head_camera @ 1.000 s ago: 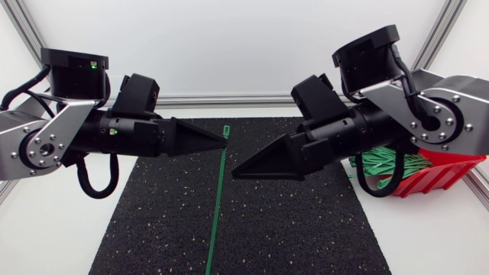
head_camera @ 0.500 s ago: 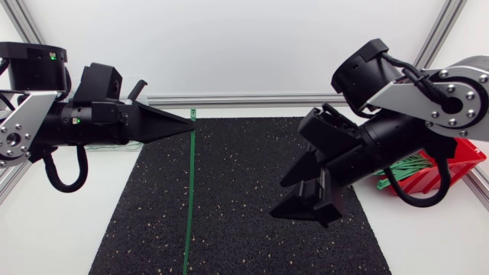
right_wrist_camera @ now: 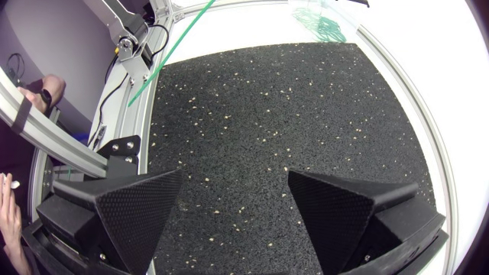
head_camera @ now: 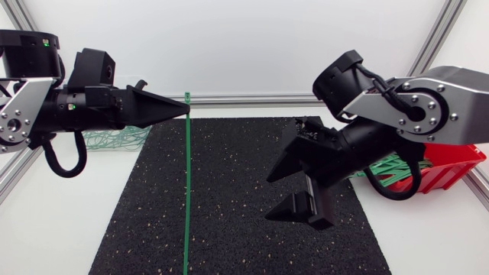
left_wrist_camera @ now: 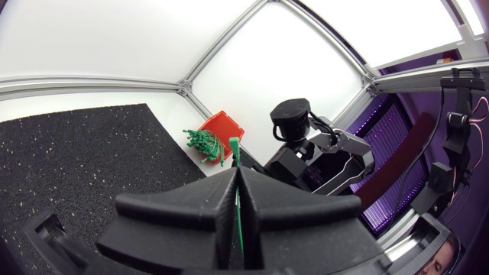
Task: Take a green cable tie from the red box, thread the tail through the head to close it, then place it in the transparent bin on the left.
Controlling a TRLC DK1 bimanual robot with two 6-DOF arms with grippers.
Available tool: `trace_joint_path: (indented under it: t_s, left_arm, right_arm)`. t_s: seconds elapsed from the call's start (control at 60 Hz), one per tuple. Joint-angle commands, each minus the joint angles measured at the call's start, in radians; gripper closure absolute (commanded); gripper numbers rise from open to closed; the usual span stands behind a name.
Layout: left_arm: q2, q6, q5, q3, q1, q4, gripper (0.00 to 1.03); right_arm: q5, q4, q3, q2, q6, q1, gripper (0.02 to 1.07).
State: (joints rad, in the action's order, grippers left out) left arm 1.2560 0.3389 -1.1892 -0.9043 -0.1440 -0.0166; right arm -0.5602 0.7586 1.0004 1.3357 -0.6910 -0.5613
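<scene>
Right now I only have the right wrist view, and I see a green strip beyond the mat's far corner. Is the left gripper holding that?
Observer: Yes. The left gripper is shut on a green cable tie just below its head. The tail hangs straight and unlooped.
Operator: How near is my right gripper to it?
Observer: The right gripper is open over the black mat, well apart from the tie and touching nothing.
Operator: Where is the red box?
Observer: The red box sits to the mat's right, with more green ties in it.
</scene>
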Motion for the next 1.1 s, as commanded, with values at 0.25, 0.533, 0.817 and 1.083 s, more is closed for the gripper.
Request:
trace_joint_path:
  t_s: [0.25, 0.533, 0.817, 1.083]
  left_arm:
    - [0.065, -0.014, -0.023, -0.059, 0.017, -0.026, 1.0]
    - [0.102, -0.015, -0.036, -0.073, 0.034, -0.043, 1.0]
    - [0.137, -0.009, -0.05, -0.091, 0.027, -0.043, 1.0]
    - [0.157, 0.086, -0.067, -0.107, 0.02, -0.042, 1.0]
  right_arm:
    - [0.063, -0.105, -0.036, -0.01, -0.036, -0.068, 0.06]
    - [0.318, -0.26, -0.135, -0.03, -0.045, -0.195, 0.06]
    - [0.462, -0.446, -0.249, -0.082, -0.297, -0.261, 0.06]
    - [0.483, -0.832, -0.425, -0.194, -0.815, -0.31, 0.06]
